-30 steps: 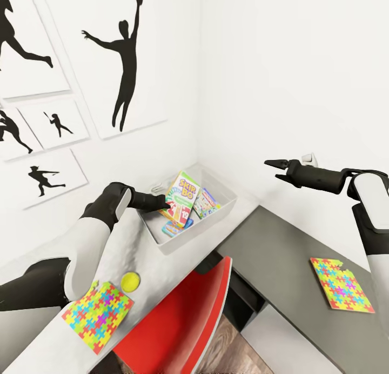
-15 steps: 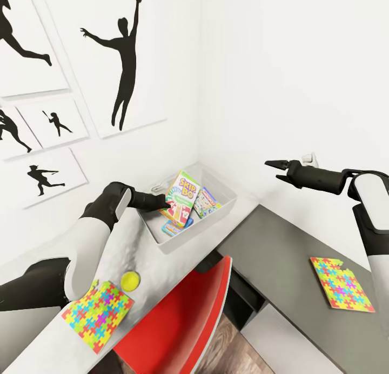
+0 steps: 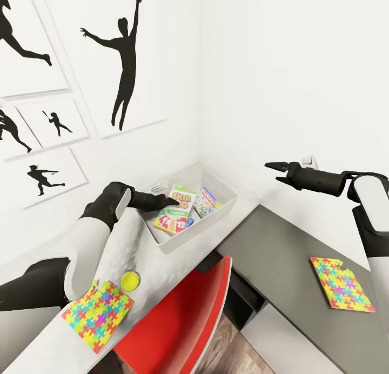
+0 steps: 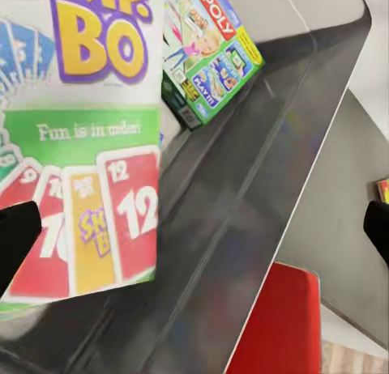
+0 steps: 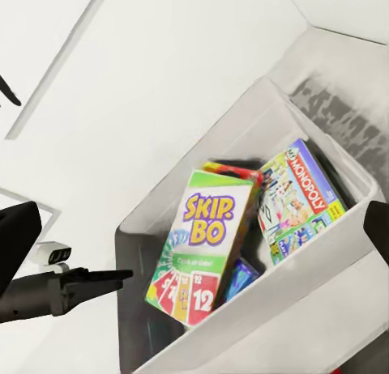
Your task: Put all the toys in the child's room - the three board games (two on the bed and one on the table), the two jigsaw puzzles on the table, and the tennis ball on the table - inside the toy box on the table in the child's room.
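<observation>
The grey toy box [image 3: 219, 214] stands in the corner of the white table [image 3: 138, 249]. Inside it the green Skip-Bo board game [image 3: 174, 217] lies tilted on other games, beside the Monopoly board game [image 3: 206, 201]. My left gripper [image 3: 174, 200] hovers over the Skip-Bo box [image 4: 89, 147], open, its fingertips [image 4: 16, 236] wide apart. My right gripper [image 3: 274, 168] hangs open in the air to the right of the toy box [image 5: 267, 329]. The tennis ball [image 3: 129, 280] and a jigsaw puzzle [image 3: 98, 308] lie on the near table end. Another jigsaw puzzle [image 3: 341, 284] lies on the dark side cabinet.
A red chair [image 3: 181, 317] is tucked under the table in front of me. The dark grey cabinet top [image 3: 270, 255] adjoins the table on the right. White walls with black silhouette pictures [image 3: 124, 60] close off the corner behind the box.
The Skip-Bo box, upright at my left fingertips before, has dropped and now lies tilted inside the toy box. My left gripper has let go. The right arm has hardly moved.
</observation>
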